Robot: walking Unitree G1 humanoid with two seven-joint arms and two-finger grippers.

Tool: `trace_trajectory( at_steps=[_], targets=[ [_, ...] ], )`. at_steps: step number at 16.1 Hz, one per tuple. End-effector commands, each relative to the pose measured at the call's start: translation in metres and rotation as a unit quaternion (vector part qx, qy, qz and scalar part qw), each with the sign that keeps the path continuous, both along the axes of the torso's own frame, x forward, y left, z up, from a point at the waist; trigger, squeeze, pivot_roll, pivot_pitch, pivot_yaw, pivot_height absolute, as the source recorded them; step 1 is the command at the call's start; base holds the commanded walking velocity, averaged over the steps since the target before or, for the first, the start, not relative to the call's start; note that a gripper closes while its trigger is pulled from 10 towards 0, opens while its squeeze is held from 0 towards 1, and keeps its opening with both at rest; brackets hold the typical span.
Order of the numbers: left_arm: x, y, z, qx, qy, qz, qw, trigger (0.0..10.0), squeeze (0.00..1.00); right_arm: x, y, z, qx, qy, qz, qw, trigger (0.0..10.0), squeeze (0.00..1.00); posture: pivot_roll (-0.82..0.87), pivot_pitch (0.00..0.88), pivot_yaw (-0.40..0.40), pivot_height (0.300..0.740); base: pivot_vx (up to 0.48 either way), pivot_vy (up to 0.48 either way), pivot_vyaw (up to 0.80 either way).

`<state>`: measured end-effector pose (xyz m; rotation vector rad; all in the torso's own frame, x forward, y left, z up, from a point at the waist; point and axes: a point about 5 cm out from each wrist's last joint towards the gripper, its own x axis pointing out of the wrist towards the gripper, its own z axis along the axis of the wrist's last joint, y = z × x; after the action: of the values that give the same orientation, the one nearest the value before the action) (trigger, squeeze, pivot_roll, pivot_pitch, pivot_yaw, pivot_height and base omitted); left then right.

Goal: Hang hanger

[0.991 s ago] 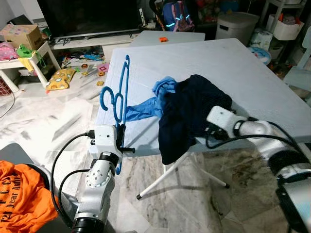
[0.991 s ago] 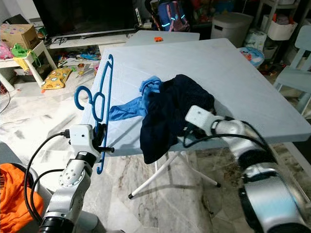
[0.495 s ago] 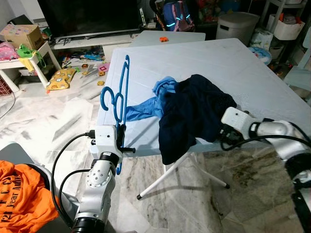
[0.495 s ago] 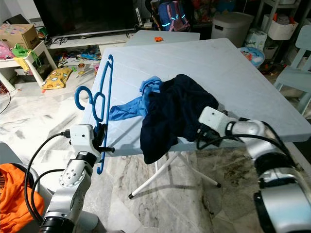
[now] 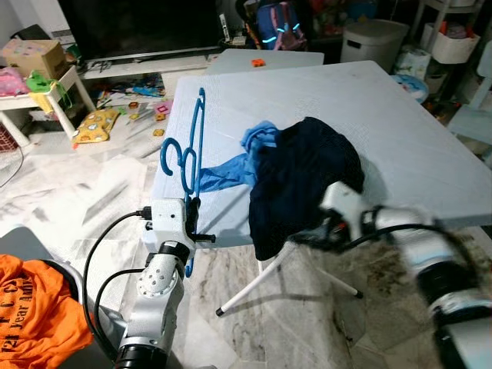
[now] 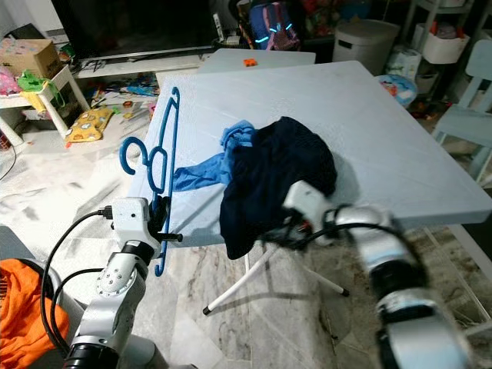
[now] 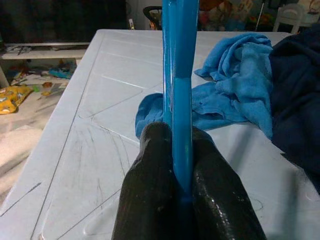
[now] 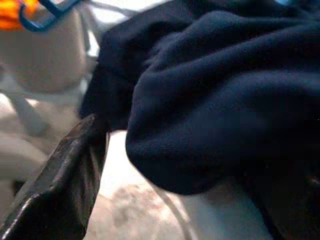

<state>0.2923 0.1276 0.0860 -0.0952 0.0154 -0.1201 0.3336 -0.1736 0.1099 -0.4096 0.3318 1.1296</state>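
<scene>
An orange cloth [image 5: 31, 296] at the lower left carries black lettering, cut off and blurred; something like "Year" can partly be made out. Nothing else can be read.

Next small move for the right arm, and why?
Probably close the right gripper on the dark garment's hanging edge: its fingers are open around the cloth at the table edge, while the left gripper already holds the blue hanger.

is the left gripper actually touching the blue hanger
Touching. The left wrist view shows the left gripper with both black fingers pressed against the blue hanger, its bar clamped between them with no gap.
</scene>
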Motion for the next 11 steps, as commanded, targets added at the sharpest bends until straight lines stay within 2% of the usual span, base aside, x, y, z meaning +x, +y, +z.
trace_trajectory(
  at_steps=[1,2,3,5,8,9,10,11],
  targets=[
    [-0.003,0.003,-0.004,0.001,0.012,0.008,1.0,10.0,0.0,-0.003,0.012,-0.001,0.019,0.012,0.022,1.0,10.0,1.0,-0.02,0.0,0.061,0.74,0.0,0.0,0.0],
    [-0.003,0.004,-0.005,0.001,0.013,0.009,1.0,10.0,0.0,-0.004,0.016,-0.003,0.021,0.016,0.025,0.999,10.0,1.0,-0.02,0.0,0.061,0.74,0.0,0.0,0.0],
    [-0.004,0.004,-0.005,0.0,0.013,0.011,1.0,10.0,0.0,-0.006,0.028,-0.011,0.015,0.022,0.023,0.999,10.0,1.0,-0.01,0.0,0.059,0.74,0.0,0.0,0.0],
    [-0.006,0.005,-0.005,-0.001,0.014,0.015,1.0,10.0,0.0,-0.006,0.047,-0.025,-0.003,0.026,-0.008,1.0,10.0,1.0,-0.01,0.0,0.052,0.74,0.0,0.0,0.0],
    [-0.008,0.007,-0.006,-0.002,0.015,0.019,1.0,10.0,0.0,-0.003,0.064,-0.037,-0.012,0.044,-0.057,0.997,10.0,0.99,0.0,0.0,0.039,0.74,0.0,0.0,0.0],
    [-0.009,0.008,-0.005,-0.004,0.014,0.021,1.0,10.0,0.0,-0.001,0.071,-0.04,-0.004,0.054,-0.085,0.995,10.0,0.96,0.0,0.0,0.037,0.74,0.0,0.0,0.0],
    [-0.009,0.008,-0.004,-0.007,0.013,0.022,1.0,10.0,0.0,0.003,0.076,-0.04,0.018,0.073,-0.127,0.989,10.0,0.87,0.01,0.0,0.031,0.74,0.0,0.0,0.0],
    [-0.01,0.01,-0.003,-0.009,0.011,0.024,1.0,10.0,0.0,0.008,0.079,-0.043,0.018,0.078,-0.183,0.98,10.0,0.82,0.01,0.0,0.027,0.74,0.0,0.0,0.0]
  ],
)
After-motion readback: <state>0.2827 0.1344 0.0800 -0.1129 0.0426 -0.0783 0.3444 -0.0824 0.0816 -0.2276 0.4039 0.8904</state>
